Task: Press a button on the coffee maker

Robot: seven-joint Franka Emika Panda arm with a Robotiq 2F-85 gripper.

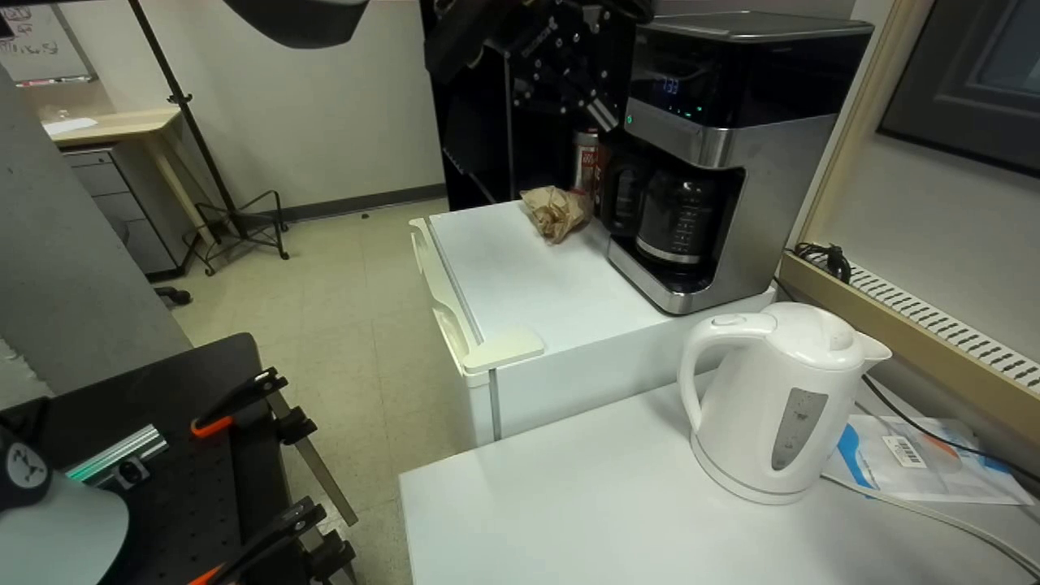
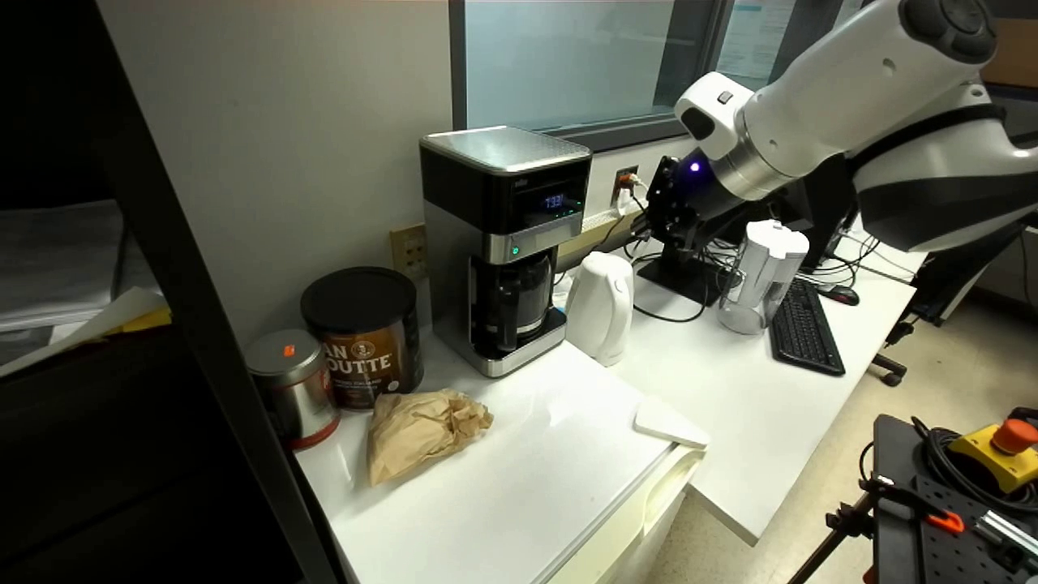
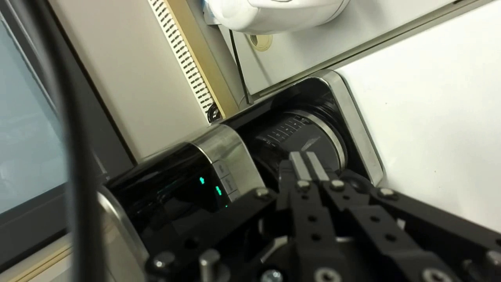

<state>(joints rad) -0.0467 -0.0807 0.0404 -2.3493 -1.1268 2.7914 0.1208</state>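
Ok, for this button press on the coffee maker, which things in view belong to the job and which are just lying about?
Part of the job:
coffee maker
its front buttons
end effector, shut

Just lying about, as far as this press goes:
white kettle
crumpled paper bag
brown canister
silver canister
clear pitcher
keyboard
mouse

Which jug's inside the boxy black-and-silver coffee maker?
The dark glass carafe; the white plastic kettle and tall clear pitcher stand outside the coffee maker.

Black-and-silver coffee maker (image 2: 527, 242) in an exterior view, white kettle (image 2: 594, 318) at its 4 o'clock, white-lettered brown can (image 2: 365, 345) at 8, and there's the tan paper bag (image 2: 422, 430) at 7!
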